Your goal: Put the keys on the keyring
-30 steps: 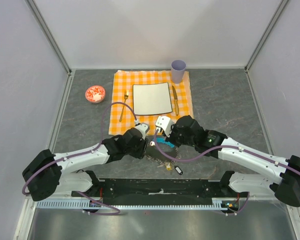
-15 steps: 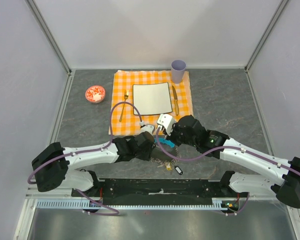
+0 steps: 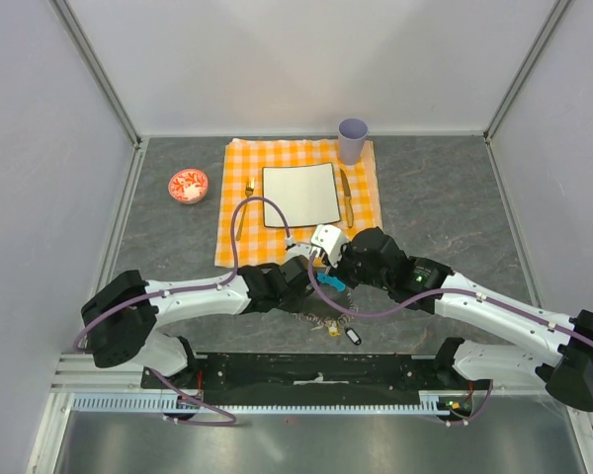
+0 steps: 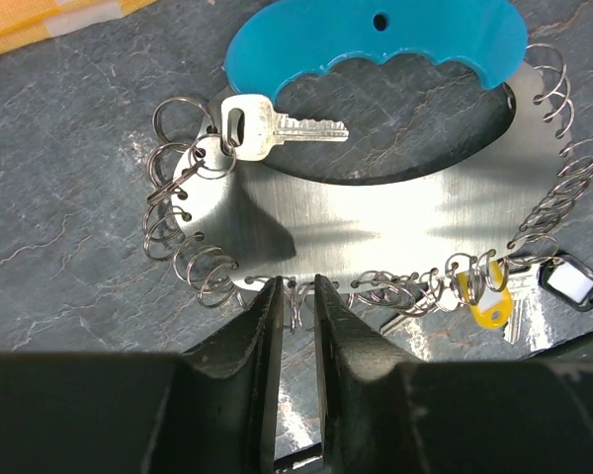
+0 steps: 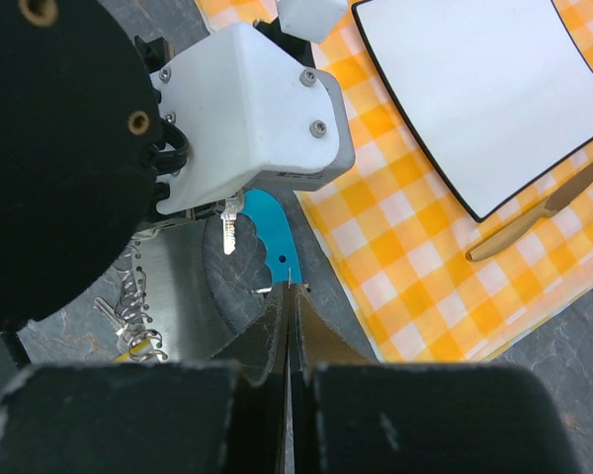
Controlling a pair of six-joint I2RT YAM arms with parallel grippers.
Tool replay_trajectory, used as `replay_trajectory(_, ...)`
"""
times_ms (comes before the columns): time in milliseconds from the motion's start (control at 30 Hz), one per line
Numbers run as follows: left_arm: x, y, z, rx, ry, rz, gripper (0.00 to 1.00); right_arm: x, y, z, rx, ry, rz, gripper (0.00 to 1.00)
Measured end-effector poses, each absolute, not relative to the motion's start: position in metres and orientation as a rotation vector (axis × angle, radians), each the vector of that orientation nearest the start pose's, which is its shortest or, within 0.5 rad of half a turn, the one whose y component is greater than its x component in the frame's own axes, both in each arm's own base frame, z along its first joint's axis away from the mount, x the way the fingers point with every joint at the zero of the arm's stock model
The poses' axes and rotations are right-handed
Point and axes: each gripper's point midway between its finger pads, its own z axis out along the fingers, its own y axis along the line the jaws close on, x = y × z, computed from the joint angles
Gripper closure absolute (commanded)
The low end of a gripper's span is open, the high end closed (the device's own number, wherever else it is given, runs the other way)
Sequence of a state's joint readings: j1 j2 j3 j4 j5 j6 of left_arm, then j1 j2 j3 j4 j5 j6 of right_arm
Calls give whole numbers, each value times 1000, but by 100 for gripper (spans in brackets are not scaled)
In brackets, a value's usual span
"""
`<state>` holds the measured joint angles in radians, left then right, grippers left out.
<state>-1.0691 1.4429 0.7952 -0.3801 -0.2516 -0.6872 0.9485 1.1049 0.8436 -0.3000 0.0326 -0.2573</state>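
Note:
The keyring (image 4: 405,217) lies flat on the dark table: a shiny metal plate with a turquoise tag (image 4: 376,44) and several wire rings along its edge. One silver key (image 4: 267,123) hangs on a ring at its upper left. More keys with a yellow cap (image 4: 484,296) and a black tag (image 4: 571,281) sit at its lower right. My left gripper (image 4: 296,296) straddles one wire ring at the plate's near edge, with a narrow gap between the jaws. My right gripper (image 5: 289,293) is shut in the air, well above the turquoise tag (image 5: 272,242), a thin metal edge showing between its tips.
An orange checked placemat (image 3: 237,247) behind the keyring carries a white square plate (image 3: 300,195), a gold fork (image 3: 245,207) and a knife (image 3: 346,197). A lilac cup (image 3: 353,138) stands at the back and a red-and-white bowl (image 3: 188,185) to the left. The left wrist housing (image 5: 252,109) is close to the right gripper.
My left arm has swung right and in toward the keyring, and its jaws have narrowed around a wire ring. The right arm has stayed put, shut.

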Motion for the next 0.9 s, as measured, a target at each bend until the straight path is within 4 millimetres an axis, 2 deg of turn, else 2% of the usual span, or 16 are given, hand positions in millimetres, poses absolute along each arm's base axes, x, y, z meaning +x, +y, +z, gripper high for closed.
replay_trajectory(267,163,-268,34,431,2617,-298,76,213,269,177,-1207,1787,370,100)
replay_trajectory(900,155,-265,34,456,2664,-287,84,213,269,176,-1207,1787,370,100)
